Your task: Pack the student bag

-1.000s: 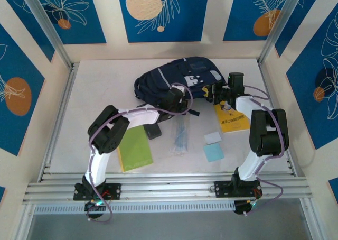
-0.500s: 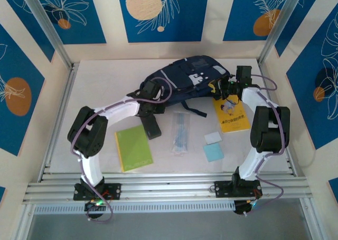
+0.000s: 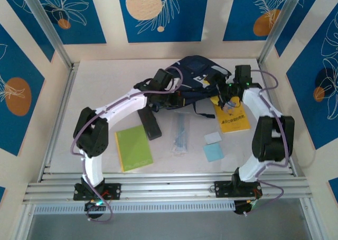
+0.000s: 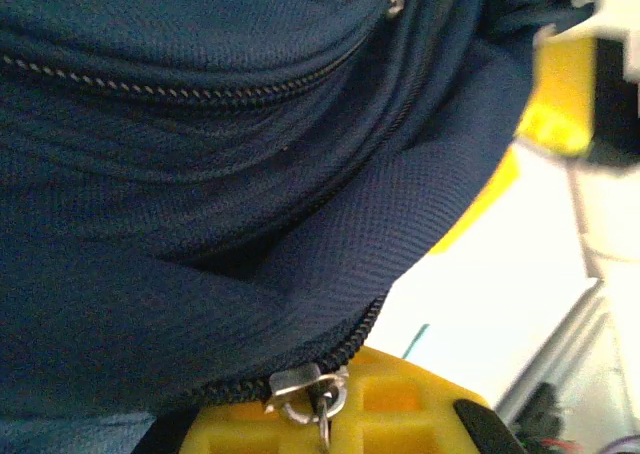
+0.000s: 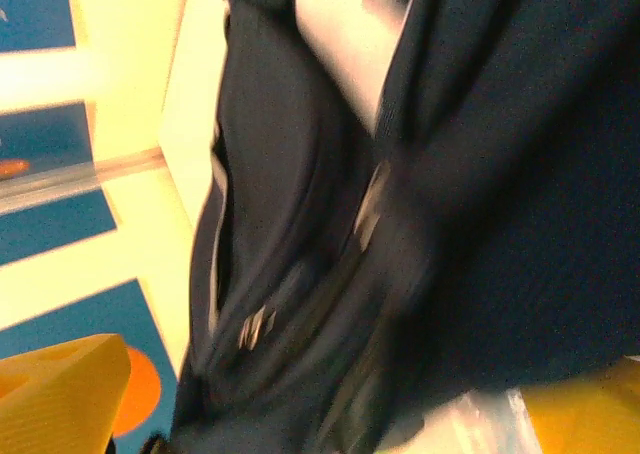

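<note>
The student bag (image 3: 196, 75), navy blue with a light grey patch, lies bunched up at the back of the table between my two arms. My left gripper (image 3: 176, 96) is at its near left side. In the left wrist view the yellow fingers (image 4: 400, 409) are shut on the bag's metal zipper pull (image 4: 312, 392), with navy fabric (image 4: 200, 174) draped above. My right gripper (image 3: 224, 90) is against the bag's right end. Its yellow fingers (image 5: 60, 394) stand wide apart, open, with blurred bag fabric (image 5: 330, 274) between them.
A yellow book (image 3: 233, 118) lies under the right arm. In front of the bag lie a black case (image 3: 150, 123), a clear pouch of pens (image 3: 181, 134), a green notebook (image 3: 134, 148), a white card (image 3: 213, 138) and a light blue card (image 3: 213, 152).
The right gripper has opened and let go of the bag. The left arm has swung up and right with the zipper pull, bunching the bag toward the back right.
</note>
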